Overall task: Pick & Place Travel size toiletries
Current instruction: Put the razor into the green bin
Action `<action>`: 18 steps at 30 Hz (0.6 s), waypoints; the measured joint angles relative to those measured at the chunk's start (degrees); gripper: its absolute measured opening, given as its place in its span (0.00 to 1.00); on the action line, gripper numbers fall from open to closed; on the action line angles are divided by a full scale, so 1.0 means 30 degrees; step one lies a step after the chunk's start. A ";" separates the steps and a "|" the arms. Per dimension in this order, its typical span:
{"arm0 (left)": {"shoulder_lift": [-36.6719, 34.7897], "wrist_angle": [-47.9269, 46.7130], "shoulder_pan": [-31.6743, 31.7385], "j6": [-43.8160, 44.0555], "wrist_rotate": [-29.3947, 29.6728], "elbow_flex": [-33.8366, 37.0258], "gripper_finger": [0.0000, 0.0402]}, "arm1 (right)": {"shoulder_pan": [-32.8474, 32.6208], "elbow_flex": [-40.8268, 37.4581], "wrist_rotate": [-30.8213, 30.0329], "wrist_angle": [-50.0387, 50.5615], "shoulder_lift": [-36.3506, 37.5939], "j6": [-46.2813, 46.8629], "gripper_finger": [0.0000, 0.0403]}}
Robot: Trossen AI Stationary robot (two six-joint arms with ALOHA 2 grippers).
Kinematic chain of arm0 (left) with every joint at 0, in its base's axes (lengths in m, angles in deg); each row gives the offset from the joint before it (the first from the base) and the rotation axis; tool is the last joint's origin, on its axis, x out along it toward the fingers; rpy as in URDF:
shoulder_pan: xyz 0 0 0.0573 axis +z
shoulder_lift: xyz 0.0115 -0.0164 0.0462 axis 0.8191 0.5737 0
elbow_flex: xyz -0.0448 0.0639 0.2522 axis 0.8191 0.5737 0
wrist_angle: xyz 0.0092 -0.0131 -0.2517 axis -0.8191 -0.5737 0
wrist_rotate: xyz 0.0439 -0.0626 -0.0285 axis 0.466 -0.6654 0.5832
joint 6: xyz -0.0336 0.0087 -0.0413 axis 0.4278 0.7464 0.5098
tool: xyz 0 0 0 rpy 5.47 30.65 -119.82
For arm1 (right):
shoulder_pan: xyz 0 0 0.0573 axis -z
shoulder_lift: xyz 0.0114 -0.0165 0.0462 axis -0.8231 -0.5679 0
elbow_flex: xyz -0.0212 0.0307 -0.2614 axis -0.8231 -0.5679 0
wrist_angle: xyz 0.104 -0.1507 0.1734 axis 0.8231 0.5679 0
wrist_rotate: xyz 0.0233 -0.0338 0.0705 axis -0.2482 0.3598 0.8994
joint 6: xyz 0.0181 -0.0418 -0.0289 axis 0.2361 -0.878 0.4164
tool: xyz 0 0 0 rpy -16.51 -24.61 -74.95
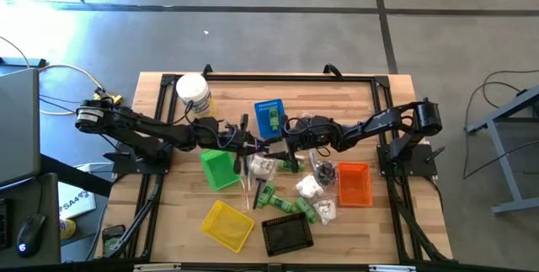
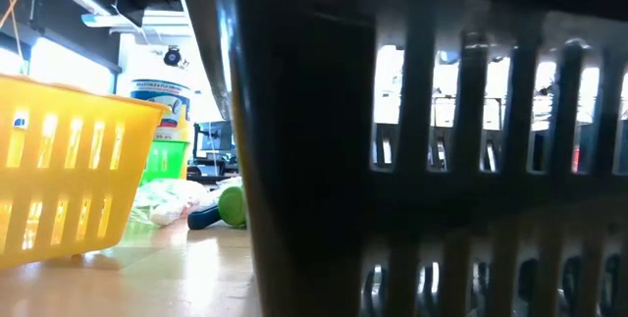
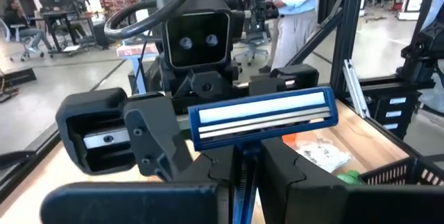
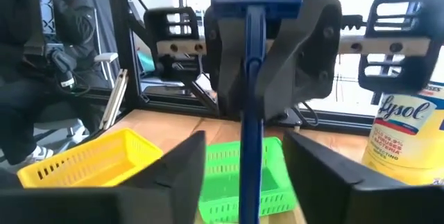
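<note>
Razor [image 3: 262, 116], blue-handled, hung in mid-air above the tabletop [image 1: 168, 213] centre between both arms, clamped by its handle in the left pincer [image 3: 244, 175] while the right pincer [image 4: 243, 175] stood apart around it, apparently a hand-over to suit placement.

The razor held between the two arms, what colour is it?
Blue, with a pale strip along the head of the razor; the left wrist view shows it best.

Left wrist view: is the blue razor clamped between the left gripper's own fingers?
Yes. The blue razor stands upright with its handle pinched between the left gripper's dark fingers.
</note>
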 joint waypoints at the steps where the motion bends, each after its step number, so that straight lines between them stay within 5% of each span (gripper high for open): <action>1: -0.0357 -0.0438 0.0000 0.0048 0.0007 0.0007 0.06 | 0.0038 0.0000 0.0001 0.0097 0.0000 0.0010 0.51; 9: -0.5016 -0.7722 -0.0340 0.3430 0.2136 -0.0013 0.06 | 0.0534 0.0000 0.0009 0.1423 0.0007 0.0059 0.58; 18: -0.8433 -1.6176 -0.4219 1.1246 0.9000 -0.0007 0.06 | 0.1240 -0.0014 0.1945 0.1774 0.0101 0.0630 0.54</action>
